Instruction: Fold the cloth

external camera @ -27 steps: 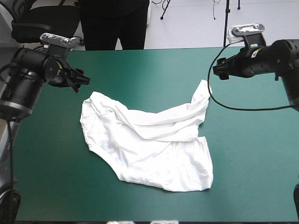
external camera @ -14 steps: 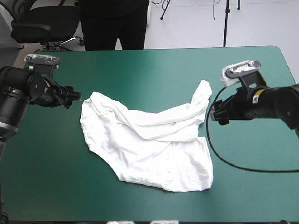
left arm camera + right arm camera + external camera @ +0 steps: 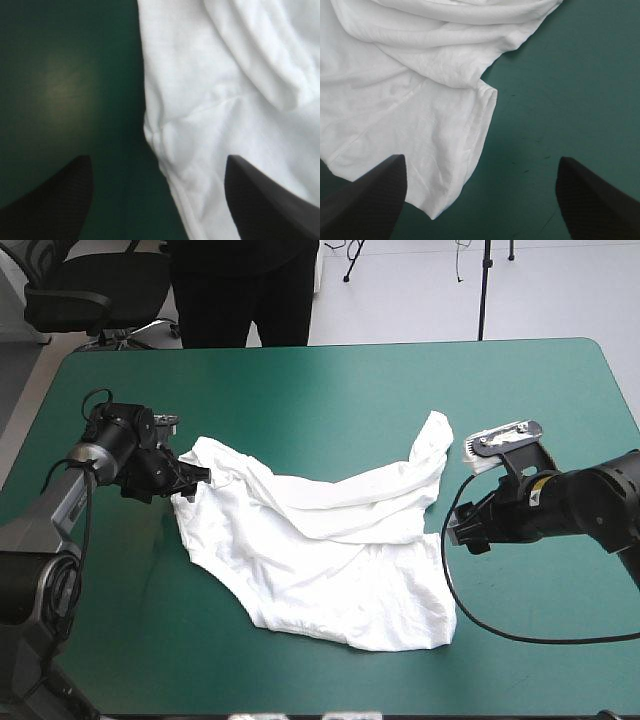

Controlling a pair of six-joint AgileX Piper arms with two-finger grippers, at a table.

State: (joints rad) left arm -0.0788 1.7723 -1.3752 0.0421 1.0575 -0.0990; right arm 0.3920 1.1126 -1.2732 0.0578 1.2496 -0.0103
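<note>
The white T-shirt (image 3: pixel 330 550) lies crumpled and partly spread in the middle of the teal-green table. My left gripper (image 3: pixel 192 480) sits low at the shirt's left edge, open; in the left wrist view its gap (image 3: pixel 159 200) straddles the hem of the T-shirt (image 3: pixel 225 100). My right gripper (image 3: pixel 458 532) hovers high just off the shirt's right edge, open. In the right wrist view the T-shirt's (image 3: pixel 410 100) corner and hem reach into the gap between the right gripper's (image 3: pixel 480 200) fingers, with bare cover on one side.
Bare teal-green cover (image 3: pixel 330 400) surrounds the shirt on all sides, widest toward the far edge and the right.
The left arm has come down from a raised position near the table's far corner to near table level. The left gripper has reached the shirt's left edge; the right moved in toward its right edge.
</note>
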